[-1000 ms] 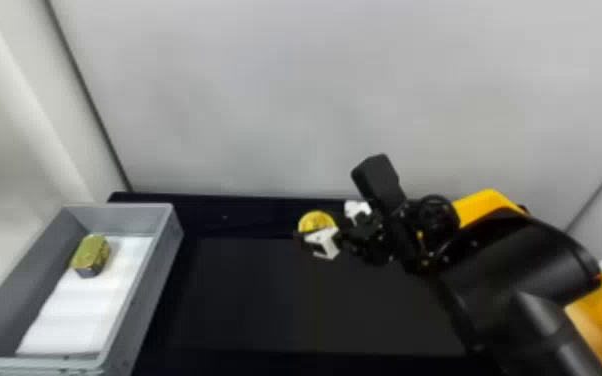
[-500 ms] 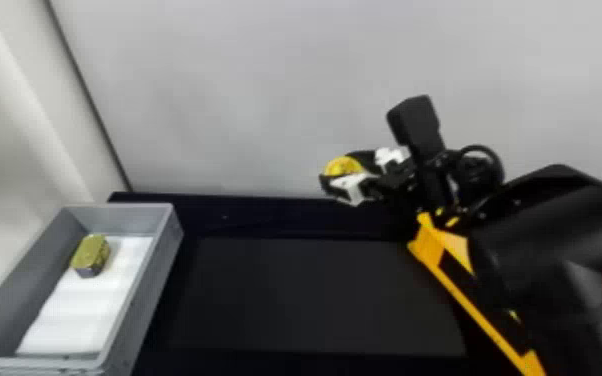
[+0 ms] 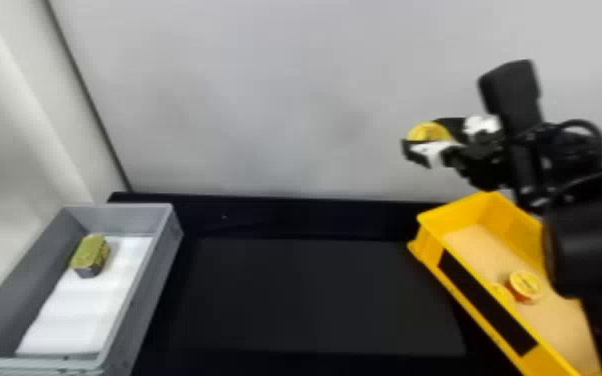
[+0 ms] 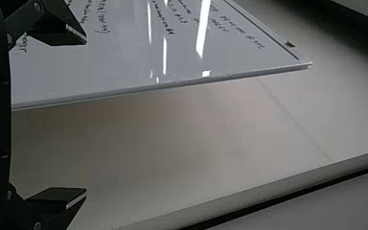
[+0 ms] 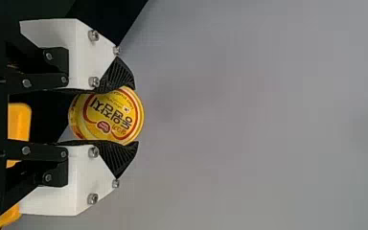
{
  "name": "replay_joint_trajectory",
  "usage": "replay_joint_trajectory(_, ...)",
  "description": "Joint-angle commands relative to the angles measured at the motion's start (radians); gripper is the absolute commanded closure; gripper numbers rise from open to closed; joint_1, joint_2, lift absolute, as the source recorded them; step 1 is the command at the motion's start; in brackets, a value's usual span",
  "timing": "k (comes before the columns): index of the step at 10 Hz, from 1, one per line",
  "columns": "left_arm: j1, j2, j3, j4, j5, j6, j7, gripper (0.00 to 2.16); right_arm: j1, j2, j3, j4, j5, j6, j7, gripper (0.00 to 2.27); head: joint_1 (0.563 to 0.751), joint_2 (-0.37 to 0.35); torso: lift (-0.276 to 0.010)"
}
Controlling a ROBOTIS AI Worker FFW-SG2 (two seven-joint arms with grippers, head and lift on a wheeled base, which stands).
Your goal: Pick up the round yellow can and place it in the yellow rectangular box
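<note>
While ribbed fingers (image 5: 119,76) grip round yellow can (image 5: 108,116), yellow rectangular box (image 3: 429,249) sits lower.

Left wrist view dim — white glare streaks on whiteboard (image 4: 129,60) — head view brighter.

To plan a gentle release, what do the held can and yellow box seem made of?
Round yellow can: probably printed metal, semi-gloss, going by its rim; the lid might be plastic. Yellow rectangular box: likely smooth moulded plastic, from its even colour.
</note>
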Motion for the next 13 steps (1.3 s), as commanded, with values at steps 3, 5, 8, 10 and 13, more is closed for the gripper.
replay_joint_trajectory(3, 0.004, -0.003, 0.009, -0.008, 0.0, 0.005, 0.0, 0.16, 0.067, -0.054, -0.172, -0.09, 0.138, 0.056, 0.038, 0.8, 0.686, 0.014, -0.056)
replay_joint_trajectory(5, 0.001, -0.003, 0.006, -0.008, 0.0, 0.005, 0.0, 0.16, 0.081, -0.078, -0.249, -0.08, 0.147, 0.05, 0.034, 0.8, 0.686, 0.014, -0.056)
replay_joint_trajectory(8, 0.004, -0.003, 0.006, -0.01, 0.0, 0.005, 0.0, 0.16, 0.159, -0.08, -0.341, -0.05, 0.149, 0.016, 0.021, 0.8, 0.686, 0.014, -0.056)
replay_joint_trajectory(10, 0.005, -0.003, 0.006, -0.011, 0.0, 0.005, 0.0, 0.16, 0.216, -0.061, -0.373, 0.006, 0.139, -0.011, 0.012, 0.8, 0.686, 0.014, -0.056)
replay_joint_trajectory(13, 0.007, -0.003, 0.007, -0.014, 0.0, 0.005, 0.0, 0.16, 0.264, -0.06, -0.411, 0.155, -0.023, -0.076, -0.083, 0.8, 0.686, 0.014, -0.056)
